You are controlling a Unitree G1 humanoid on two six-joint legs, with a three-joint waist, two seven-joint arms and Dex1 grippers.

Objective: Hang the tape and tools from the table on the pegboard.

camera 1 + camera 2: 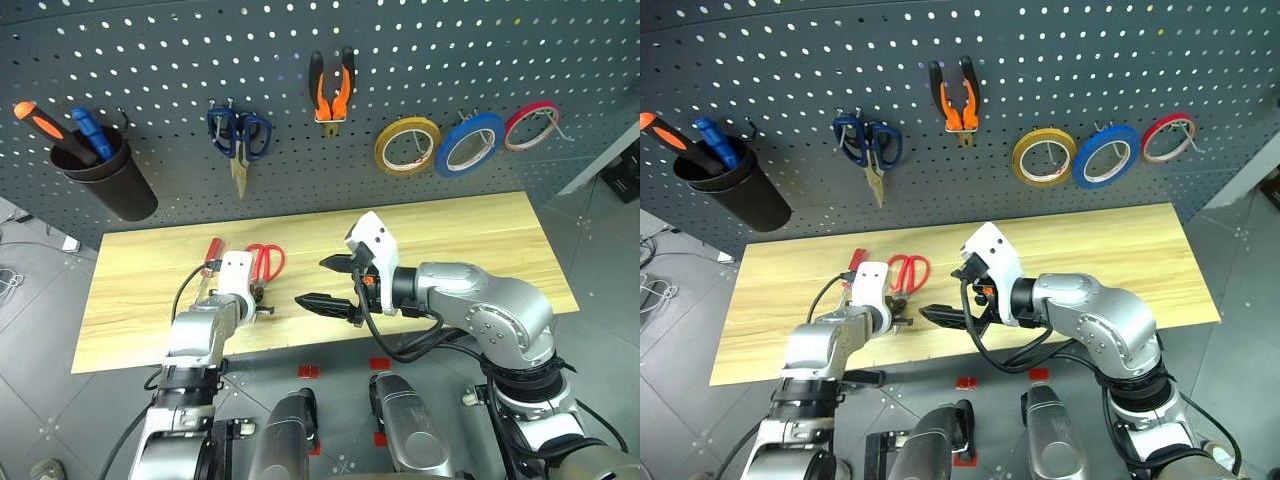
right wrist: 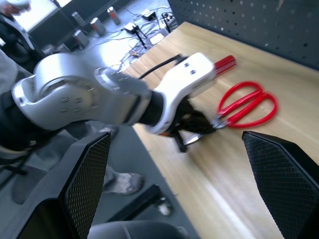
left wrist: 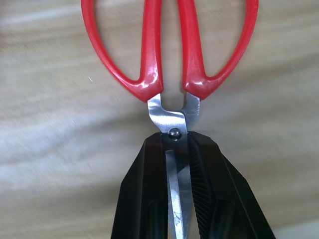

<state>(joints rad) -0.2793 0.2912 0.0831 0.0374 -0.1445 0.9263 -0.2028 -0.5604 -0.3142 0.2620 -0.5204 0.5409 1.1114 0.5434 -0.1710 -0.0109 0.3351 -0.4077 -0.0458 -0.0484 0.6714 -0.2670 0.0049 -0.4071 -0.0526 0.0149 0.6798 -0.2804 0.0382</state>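
1. Black cup (image 1: pixel 108 175) hangs at the far left of the pegboard (image 1: pixel 180 60), holding an orange-handled and a blue-handled screwdriver.
2. Blue-handled scissors (image 1: pixel 239 140) hang on the board, blades down.
3. Red-handled screwdriver (image 1: pixel 212 251) lies on the desk (image 1: pixel 480 250), just left of the left arm.
4. Left tool (image 3: pixel 177 164) is clenched on the steel blades of the red-handled scissors (image 1: pixel 266 262), at the pivot screw; glossy red loops point toward the board, and the scissors lie flat on the desk.
5. Orange-and-black pliers (image 1: pixel 331 92) hang on the board, jaws down.
6. Right tool (image 1: pixel 328 283) hovers above the desk's front edge, fingers spread wide, holding nothing.
7. Yellow tape (image 1: pixel 407 146), blue tape (image 1: pixel 469 144) and red tape (image 1: pixel 531 126) hang in a row on hooks.
8. Desk: pale wood grain. Floor: grey tile.
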